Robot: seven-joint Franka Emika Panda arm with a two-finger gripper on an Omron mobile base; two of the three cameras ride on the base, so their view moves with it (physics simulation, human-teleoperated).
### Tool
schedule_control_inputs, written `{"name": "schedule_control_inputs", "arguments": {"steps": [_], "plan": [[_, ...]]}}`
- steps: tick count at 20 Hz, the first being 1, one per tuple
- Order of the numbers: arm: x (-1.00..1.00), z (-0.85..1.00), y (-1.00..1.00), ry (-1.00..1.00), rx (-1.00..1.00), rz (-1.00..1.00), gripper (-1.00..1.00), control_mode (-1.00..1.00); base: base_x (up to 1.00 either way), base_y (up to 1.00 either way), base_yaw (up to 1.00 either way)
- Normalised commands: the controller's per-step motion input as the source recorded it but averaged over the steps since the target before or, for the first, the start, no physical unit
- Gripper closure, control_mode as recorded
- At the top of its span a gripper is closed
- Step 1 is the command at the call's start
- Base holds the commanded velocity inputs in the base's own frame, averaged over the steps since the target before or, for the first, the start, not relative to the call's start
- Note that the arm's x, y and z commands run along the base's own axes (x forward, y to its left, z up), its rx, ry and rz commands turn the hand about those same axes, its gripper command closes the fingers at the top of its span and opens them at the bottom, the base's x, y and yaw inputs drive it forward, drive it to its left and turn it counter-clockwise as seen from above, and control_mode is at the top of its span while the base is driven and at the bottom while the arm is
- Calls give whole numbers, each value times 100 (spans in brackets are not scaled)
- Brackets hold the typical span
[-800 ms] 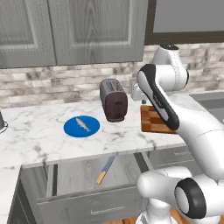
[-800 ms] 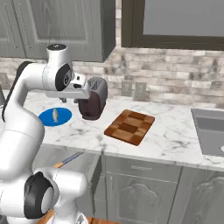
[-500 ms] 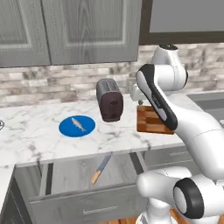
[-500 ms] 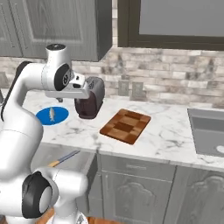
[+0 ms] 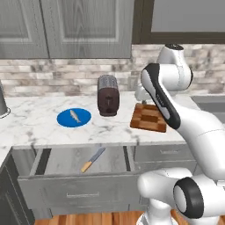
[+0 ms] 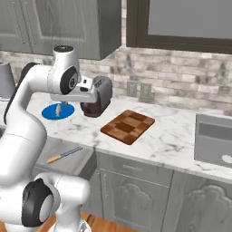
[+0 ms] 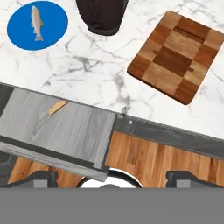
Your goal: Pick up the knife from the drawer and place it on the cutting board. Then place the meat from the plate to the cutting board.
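Left base view: the drawer (image 5: 66, 193) was seen pulled open below the marble counter (image 5: 35, 127), with the knife (image 5: 92, 159) lying slantwise inside, its tan handle nearest the drawer front. On the counter above, the meat (image 5: 75, 117) rested on the plate (image 5: 66, 119), a dark toaster (image 5: 108, 95) stood just beside it, and the cutting board (image 5: 149, 117) lay bare to the right.

Right base view: the arm was raised high over the counter, the hand held back from the toaster and well above the knife (image 6: 64, 154), which sat in the drawer (image 6: 84, 164).

Hand view: the gripper (image 7: 112, 179) was shown spread wide and carrying nothing, looking down on plate (image 7: 17, 30), cutting board (image 7: 183, 54) and drawer (image 7: 74, 127), where just the knife's handle (image 7: 57, 106) peeked from under the counter edge.

The judged risk: a long descent was needed, and with the blade tucked beneath the counter lip, the fingers could be knocked against that edge, or the slim knife pinched off-centre and let slip.
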Motion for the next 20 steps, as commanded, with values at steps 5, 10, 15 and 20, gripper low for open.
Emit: {"name": "schedule_control_inputs", "arguments": {"steps": [5,10,15,20], "plan": [[0,0,0,0,0,0,-100,100,-33,-12,41],[0,0,0,0,0,0,-100,100,-18,-25,35],[0,0,0,0,0,0,-100,100,0,-27,30],[0,0,0,0,0,0,-100,100,-8,-33,27]]}}
